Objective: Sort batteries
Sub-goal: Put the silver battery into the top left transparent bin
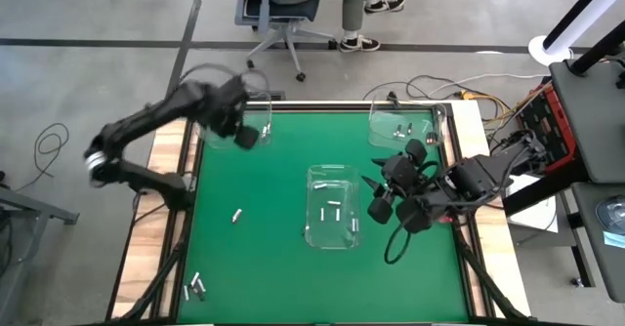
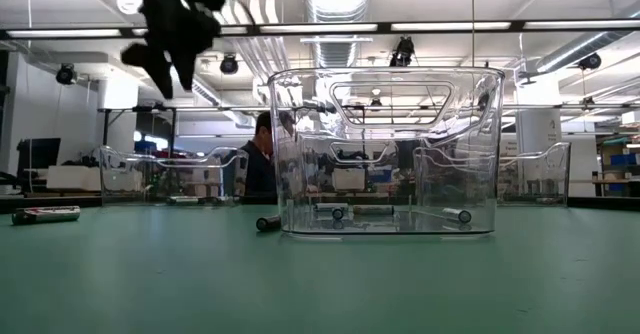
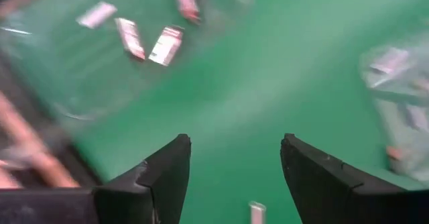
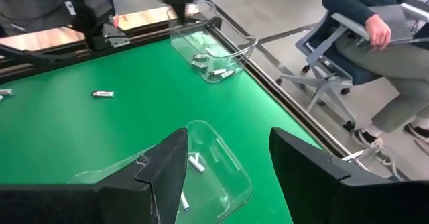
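Batteries, small silvery cylinders, lie in three clear bins: the middle bin (image 1: 332,206), the far-right bin (image 1: 400,126) and the far-left bin (image 4: 211,56). One loose battery (image 1: 236,215) lies on the green mat, and a few more (image 1: 195,287) lie near the front left corner. My left gripper (image 1: 249,131) hangs open above the far-left bin's near edge, high in the low view (image 2: 180,24). Its wrist view shows batteries in that bin (image 3: 154,43). My right gripper (image 1: 374,197) stands open just right of the middle bin (image 4: 201,163), holding nothing.
The table's raised dark rim (image 1: 186,199) and wooden side boards border the green mat. A person sits on an office chair (image 1: 283,14) beyond the far edge. Open mat lies between the middle bin and the front edge.
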Robot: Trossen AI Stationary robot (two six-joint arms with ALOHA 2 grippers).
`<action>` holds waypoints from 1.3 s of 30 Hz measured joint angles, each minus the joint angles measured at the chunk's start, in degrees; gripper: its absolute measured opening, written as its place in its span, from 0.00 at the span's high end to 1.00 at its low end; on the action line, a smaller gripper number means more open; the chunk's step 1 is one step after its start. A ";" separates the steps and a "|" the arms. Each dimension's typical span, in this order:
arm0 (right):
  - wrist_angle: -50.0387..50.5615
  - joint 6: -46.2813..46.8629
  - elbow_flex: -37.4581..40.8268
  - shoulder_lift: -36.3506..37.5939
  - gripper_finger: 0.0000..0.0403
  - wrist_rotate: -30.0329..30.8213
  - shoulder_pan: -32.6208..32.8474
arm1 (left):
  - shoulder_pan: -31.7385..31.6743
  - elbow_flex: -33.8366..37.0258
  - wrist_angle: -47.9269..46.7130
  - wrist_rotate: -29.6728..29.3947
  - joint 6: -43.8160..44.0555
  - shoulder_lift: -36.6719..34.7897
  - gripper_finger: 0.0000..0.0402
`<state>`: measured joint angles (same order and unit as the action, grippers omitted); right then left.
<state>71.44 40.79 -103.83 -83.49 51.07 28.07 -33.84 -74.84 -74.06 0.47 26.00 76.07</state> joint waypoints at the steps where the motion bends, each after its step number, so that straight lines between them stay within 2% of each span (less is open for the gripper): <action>1: -0.52 -0.83 0.02 -0.17 0.50 0.02 -0.49 | 3.66 1.85 1.15 -0.07 3.52 -2.54 0.48; 4: -2.59 -3.15 0.02 -0.53 0.50 0.01 -2.17 | 15.22 8.60 4.29 -1.04 14.89 -7.91 0.48; 7: -4.89 -5.45 0.02 -0.84 0.50 -0.12 -3.70 | 26.78 16.22 8.56 -1.43 25.78 -9.78 0.48; 11: -7.00 -7.40 0.02 -0.95 0.50 -1.55 -5.27 | 38.98 24.23 13.87 -1.04 36.96 -7.75 0.48; 14: -7.85 -7.71 0.02 -0.95 0.50 -2.01 -5.66 | 44.18 28.18 14.85 0.40 42.69 -4.31 0.48; 17: -7.87 -7.82 0.02 -0.95 0.50 -2.03 -5.79 | 46.02 30.91 16.66 0.48 44.11 -1.34 0.48; 24: -7.89 -6.38 0.02 -0.95 0.50 -2.05 -5.74 | 45.83 33.58 23.82 0.67 42.21 3.20 0.48; 30: -7.89 -5.46 0.02 -0.95 0.50 -2.14 -5.72 | 45.80 35.10 24.23 1.19 43.15 8.59 0.49; 33: -7.88 -5.49 0.02 -0.95 0.50 -2.14 -5.72 | 45.76 34.79 24.82 1.90 42.02 10.71 0.58; 39: -7.87 -6.96 0.02 -0.95 0.50 -2.14 -5.72 | 45.52 33.96 27.52 2.38 41.13 13.03 0.93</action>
<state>63.57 33.83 -103.81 -84.44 48.93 22.35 11.68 -40.88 -46.54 2.85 67.14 89.10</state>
